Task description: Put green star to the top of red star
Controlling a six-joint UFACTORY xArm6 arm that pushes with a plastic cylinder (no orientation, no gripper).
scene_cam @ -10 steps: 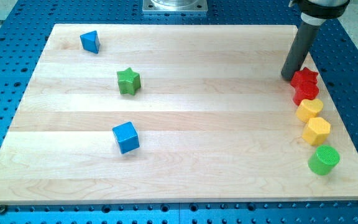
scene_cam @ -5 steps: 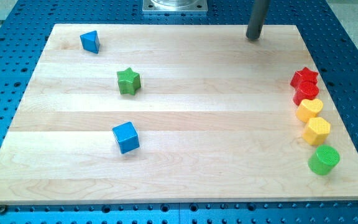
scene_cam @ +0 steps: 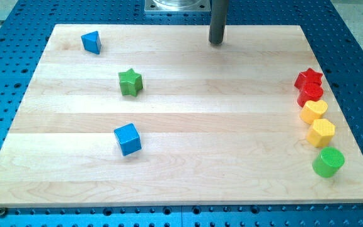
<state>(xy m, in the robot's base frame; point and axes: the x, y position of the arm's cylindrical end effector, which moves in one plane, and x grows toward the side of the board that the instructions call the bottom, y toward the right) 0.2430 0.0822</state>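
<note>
One tip [scene_cam: 216,43] is resting near the desk's [scene_cam: 181,132] top edge, touching nothing. Green star [scene_cam: 130,82] is sitting well left; red star [scene_cam: 309,78] far right. No pincer showing.

The pale wooden bench [scene_cam: 188,157] carries a blue triangular block [scene_cam: 91,41] upper left, a green star [scene_cam: 130,82] below it, a blue cube [scene_cam: 128,139] lower left, and down the right edge a red star [scene_cam: 309,79], red block [scene_cam: 311,94], two yellow blocks [scene_cam: 314,111] [scene_cam: 321,132], and a green cylinder [scene_cam: 328,162].

The upright rod sets my tip [scene_cam: 216,42] near the view's top centre.
</note>
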